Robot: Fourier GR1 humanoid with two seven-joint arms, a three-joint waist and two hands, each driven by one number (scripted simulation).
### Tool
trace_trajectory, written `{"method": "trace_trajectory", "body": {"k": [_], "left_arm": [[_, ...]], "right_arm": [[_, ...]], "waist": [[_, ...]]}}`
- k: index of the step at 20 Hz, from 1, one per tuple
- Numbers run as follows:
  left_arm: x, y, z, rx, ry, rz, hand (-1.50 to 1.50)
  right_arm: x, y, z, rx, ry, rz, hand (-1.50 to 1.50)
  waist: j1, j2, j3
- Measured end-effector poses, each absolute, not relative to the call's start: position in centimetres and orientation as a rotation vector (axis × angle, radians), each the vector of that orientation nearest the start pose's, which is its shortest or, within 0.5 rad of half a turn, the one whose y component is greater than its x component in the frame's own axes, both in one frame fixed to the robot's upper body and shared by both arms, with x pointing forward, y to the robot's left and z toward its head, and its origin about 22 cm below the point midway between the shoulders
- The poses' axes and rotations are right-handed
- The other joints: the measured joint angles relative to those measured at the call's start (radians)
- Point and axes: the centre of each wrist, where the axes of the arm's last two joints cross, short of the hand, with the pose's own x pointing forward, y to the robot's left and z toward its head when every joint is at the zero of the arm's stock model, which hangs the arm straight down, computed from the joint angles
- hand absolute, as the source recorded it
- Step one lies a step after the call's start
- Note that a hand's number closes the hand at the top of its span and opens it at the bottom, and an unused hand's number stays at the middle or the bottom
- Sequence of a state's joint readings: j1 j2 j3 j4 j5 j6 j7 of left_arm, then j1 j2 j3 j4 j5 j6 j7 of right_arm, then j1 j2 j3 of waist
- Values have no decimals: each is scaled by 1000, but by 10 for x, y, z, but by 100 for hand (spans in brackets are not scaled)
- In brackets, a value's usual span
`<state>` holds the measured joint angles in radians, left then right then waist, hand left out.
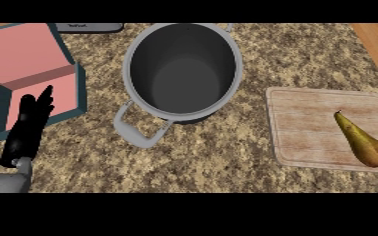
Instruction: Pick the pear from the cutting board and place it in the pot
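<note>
Nearest, at the lower left and well to the left of the pot (183, 65), the left hand (26, 127) rests with its fingers straight and pointing up, holding nothing; its fingertips overlap the lower edge of the pink box (33, 60). The right hand does not show.

To the right of the pot lies the board (310, 125), flat on the speckled counter (214, 155) and apart from the pot. The pear (358, 140) lies on the board's right part, stem end pointing up and to the left, its lower end cut off by the view's right edge.

The pot stands upright near the middle, grey with a dark inside. One handle (136, 127) sticks out toward the lower left.

The pink box with a teal rim sits to the left of the pot, just beside it. Farther back, up and left of the pot, a grey thing (90, 27) shows at the top edge, too cut off to tell what it is.
</note>
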<state>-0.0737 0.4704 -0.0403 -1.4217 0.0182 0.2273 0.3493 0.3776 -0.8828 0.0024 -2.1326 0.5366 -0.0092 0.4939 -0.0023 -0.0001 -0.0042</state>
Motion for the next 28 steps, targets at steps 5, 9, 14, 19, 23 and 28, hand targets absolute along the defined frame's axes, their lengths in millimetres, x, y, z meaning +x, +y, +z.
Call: {"method": "trace_trajectory", "body": {"k": [5,9,14,19,23,28], "left_arm": [[263,331,22,526,-1160,-107,0],[265,330,18,529,-1164,-101,0],[259,332,25,529,-1161,-103,0],[259,329,22,525,-1158,-98,0],[266,330,25,520,-1159,-101,0],[266,331,26,520,-1159,-103,0]], "right_arm": [[165,-314,148,-1109,-969,954,-150],[179,-311,147,-1112,-911,935,-150],[182,-319,131,-1103,-871,927,-150],[195,-329,112,-1108,-839,924,-150],[215,-331,99,-1106,-843,920,-150],[227,-340,89,-1129,-852,933,-150]], "waist": [[4,1,2],[5,0,4],[2,-1,4],[3,0,5],[4,0,4],[3,0,4]]}}
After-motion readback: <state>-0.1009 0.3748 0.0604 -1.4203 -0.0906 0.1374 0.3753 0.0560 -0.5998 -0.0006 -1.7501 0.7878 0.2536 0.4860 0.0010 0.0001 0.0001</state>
